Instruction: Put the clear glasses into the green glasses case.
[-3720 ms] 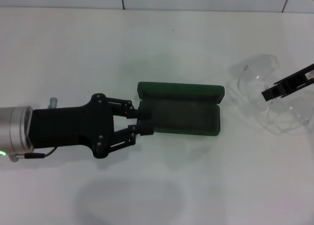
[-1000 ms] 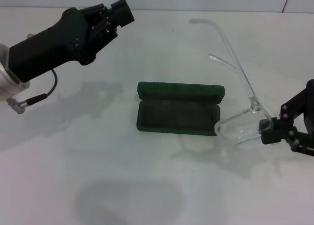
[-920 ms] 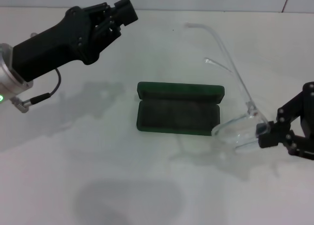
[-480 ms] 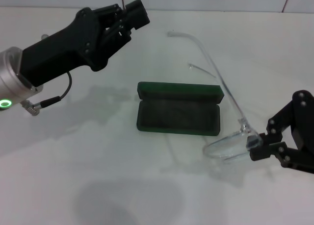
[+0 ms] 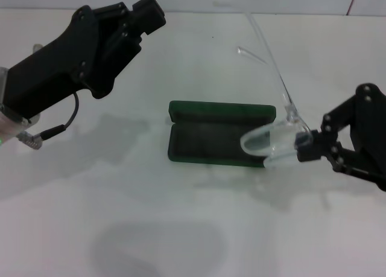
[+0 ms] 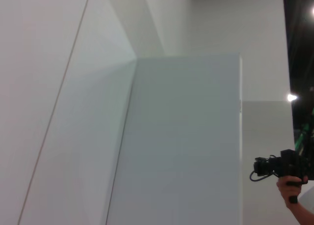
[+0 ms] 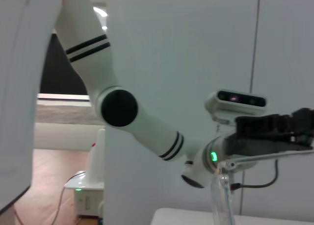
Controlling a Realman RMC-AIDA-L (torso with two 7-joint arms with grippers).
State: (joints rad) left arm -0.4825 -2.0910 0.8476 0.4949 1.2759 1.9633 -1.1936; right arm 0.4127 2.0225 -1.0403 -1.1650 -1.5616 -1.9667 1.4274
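The right gripper (image 5: 300, 149) comes in from the right edge of the head view, its black fingers (image 5: 307, 154) closed on the front of the clear glasses (image 5: 272, 142), gripping the frame at its right end. The glasses are held off the white table (image 5: 199, 229), with the lenses hanging just over the right end of the green glasses case (image 5: 219, 134) and overlapping its near right corner in this view. Their thin clear arms (image 5: 270, 57) stick up and away toward the far side of the table, one long arm reaching almost to the far edge and a shorter stretch of the other showing beside it to the left.

The case lies open in the middle of the table, long side running left to right, with the lid standing along the far side and the dark-lined tray on the near side; nothing lies in the tray.

The left gripper (image 5: 149, 10) is raised over the far left part of the table, well apart from the case, pointing toward the far right. Its fingers appear drawn close together and hold nothing.

In the right wrist view a piece of the clear frame (image 7: 221, 195) shows against a white robot arm (image 7: 137, 117) and the black left gripper (image 7: 274, 127) farther off. The left wrist view shows only white walls and a person's hand with a camera (image 6: 282, 168) at one edge
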